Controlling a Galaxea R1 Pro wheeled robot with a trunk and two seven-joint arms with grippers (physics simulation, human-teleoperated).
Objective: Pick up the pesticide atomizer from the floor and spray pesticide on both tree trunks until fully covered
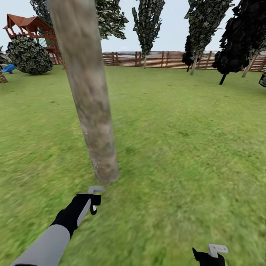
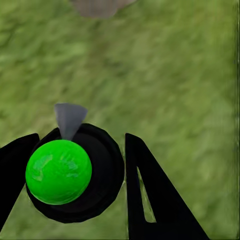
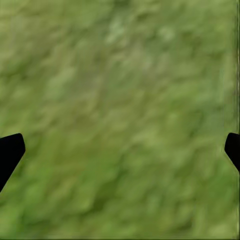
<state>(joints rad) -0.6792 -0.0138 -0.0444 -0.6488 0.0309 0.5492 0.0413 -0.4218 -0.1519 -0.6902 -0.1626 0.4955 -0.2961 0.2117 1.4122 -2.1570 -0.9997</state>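
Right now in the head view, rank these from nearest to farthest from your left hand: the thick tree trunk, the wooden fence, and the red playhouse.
1. Thick tree trunk: its base stands just ahead of the left hand.
2. Red playhouse: far off, ahead to the left.
3. Wooden fence: across the far edge of the lawn; the playhouse stands close to it, so ranks 2 and 3 are hard to separate.

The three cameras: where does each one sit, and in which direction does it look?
Head view: on the head, facing forward and down at the tree trunk; left gripper, right gripper show.
Left wrist view: facing down; fingers around the pesticide atomizer.
Right wrist view: facing grass; finger tips apart.
Shared: trunk base, grass.
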